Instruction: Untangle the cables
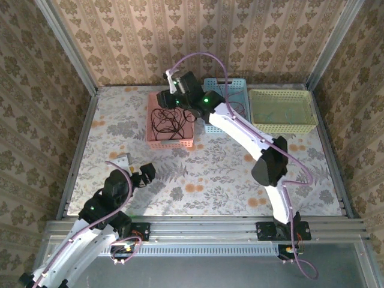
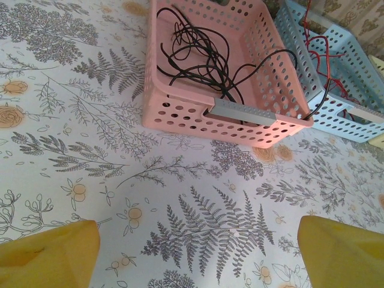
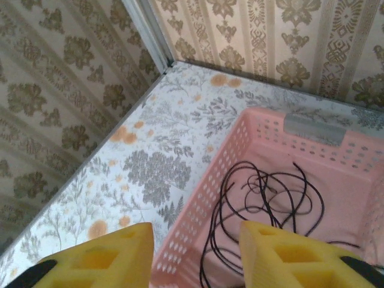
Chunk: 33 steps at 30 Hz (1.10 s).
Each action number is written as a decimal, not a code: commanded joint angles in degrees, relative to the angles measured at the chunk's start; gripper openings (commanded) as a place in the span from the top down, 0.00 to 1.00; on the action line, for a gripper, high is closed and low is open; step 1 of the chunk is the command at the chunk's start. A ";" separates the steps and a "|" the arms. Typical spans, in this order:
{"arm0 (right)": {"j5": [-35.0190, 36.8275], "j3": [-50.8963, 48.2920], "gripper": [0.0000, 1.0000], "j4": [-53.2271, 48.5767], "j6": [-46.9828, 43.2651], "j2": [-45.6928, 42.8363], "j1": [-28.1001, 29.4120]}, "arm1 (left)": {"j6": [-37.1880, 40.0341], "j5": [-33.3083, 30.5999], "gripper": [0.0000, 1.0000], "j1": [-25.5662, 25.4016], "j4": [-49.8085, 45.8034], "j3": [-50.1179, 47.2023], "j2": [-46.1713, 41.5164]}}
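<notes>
Apparently nearly sorted: black cables (image 2: 198, 54) in pink basket (image 2: 180, 114), red cables (image 2: 320, 41) in blue basket (image 2: 342, 117); one black strand (image 2: 324, 90) overhangs right rim. Both spread, empty: left gripper (image 2: 198, 240), right gripper (image 3: 195, 234).

The table (image 1: 198, 180) is white, printed with grey ferns and leaves and small orange flowers. The wallpaper (image 1: 198, 30) is beige with gold-brown damask motifs in vertical stripes. The left basket (image 2: 180, 114) is pink with a grey strip (image 2: 240, 112) at its near handle, and it holds black cables (image 2: 204, 60). The middle basket (image 2: 354, 120) is light blue and holds red cables (image 2: 324, 51). The right basket (image 1: 282, 126) is pale yellow-green. The pads (image 2: 48, 255) of the left gripper (image 2: 195, 255) are yellow, as are those of the right gripper (image 3: 195, 261).
</notes>
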 commanded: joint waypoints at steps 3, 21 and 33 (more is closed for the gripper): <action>3.29 -20.81 0.50 10.65 -1.89 -18.30 0.41 | 0.29 -1.74 0.13 0.51 4.29 1.09 3.06; 9.00 -67.01 0.39 8.98 6.58 -47.66 -15.28 | 0.27 10.85 0.13 9.59 28.80 2.63 43.27; 10.86 -75.15 0.36 3.41 6.64 -65.80 -15.28 | 2.93 15.26 0.11 16.14 35.15 16.34 63.62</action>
